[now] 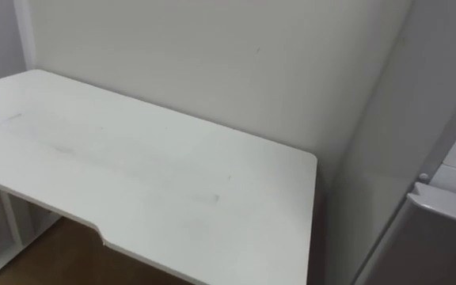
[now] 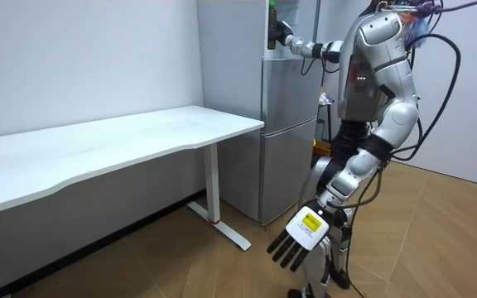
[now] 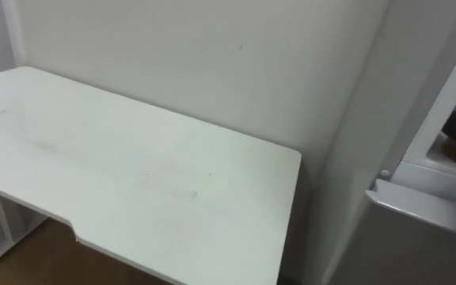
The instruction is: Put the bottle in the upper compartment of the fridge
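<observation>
In the room view I stand in front of the grey fridge [image 2: 288, 124], beside the white table. My right arm reaches up into the open upper compartment. There my right hand [image 2: 285, 33] is opening beside a dark bottle [image 2: 271, 26] with a green cap, standing upright at the compartment's front edge. My left hand [image 2: 305, 228] hangs low by my leg, fingers straight and holding nothing. In the eye views the fridge [image 3: 418, 222] fills the right side, with a dark shape just inside its upper opening.
The white table [image 1: 157, 174] stands along the wall to my left, its right end close to the fridge's side. Wooden floor [image 2: 437, 240] lies open behind me. The wall [image 1: 212, 55] is right behind the table.
</observation>
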